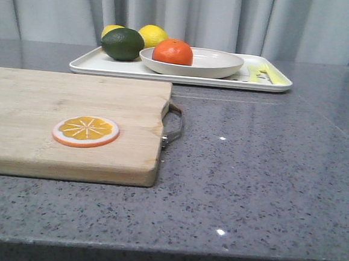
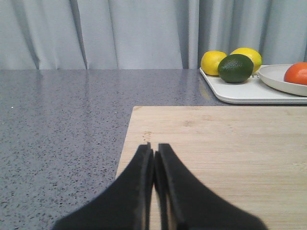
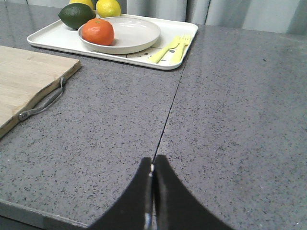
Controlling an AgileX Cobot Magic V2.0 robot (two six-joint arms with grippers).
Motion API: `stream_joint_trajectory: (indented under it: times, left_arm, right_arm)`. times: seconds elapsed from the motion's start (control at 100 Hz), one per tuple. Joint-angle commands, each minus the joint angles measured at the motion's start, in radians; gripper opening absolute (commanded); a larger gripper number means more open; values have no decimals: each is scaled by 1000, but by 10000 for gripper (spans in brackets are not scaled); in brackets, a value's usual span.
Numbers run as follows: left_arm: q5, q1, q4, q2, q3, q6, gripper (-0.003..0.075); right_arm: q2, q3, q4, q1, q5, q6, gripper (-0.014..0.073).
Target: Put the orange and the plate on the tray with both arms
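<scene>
The orange (image 1: 173,51) lies in the off-white plate (image 1: 219,64), and the plate stands on the white tray (image 1: 107,66) at the back of the table. The right wrist view also shows the orange (image 3: 98,31), the plate (image 3: 134,33) and the tray (image 3: 53,37); the left wrist view shows the orange (image 2: 297,73), the plate (image 2: 273,76) and the tray (image 2: 249,93). My left gripper (image 2: 154,149) is shut and empty over the wooden cutting board (image 2: 216,148). My right gripper (image 3: 153,162) is shut and empty low over the grey table, far from the tray. Neither gripper shows in the front view.
On the tray are a dark green lime (image 1: 122,43), two yellow lemons (image 1: 152,35) and yellow-green cutlery (image 1: 261,72). The wooden cutting board (image 1: 42,120) with a metal handle (image 1: 173,125) lies at the left and carries a flat orange slice disc (image 1: 85,131).
</scene>
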Motion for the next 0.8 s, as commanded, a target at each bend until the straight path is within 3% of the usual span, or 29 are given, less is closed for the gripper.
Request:
stream_joint_trajectory:
  times: [0.0, 0.69, 0.79]
  left_arm:
    - [-71, 3, -10, -33, 10, -12, -20]
    - [-71, 3, -10, -33, 10, -12, -20]
    - [-71, 3, -10, -33, 10, -12, -20]
  right_arm:
    - [-6, -21, -3, -2, -76, -8, -67]
    - [-6, -21, -3, -2, -77, -8, -67]
    - [-6, -5, -5, -4, -143, -8, -67]
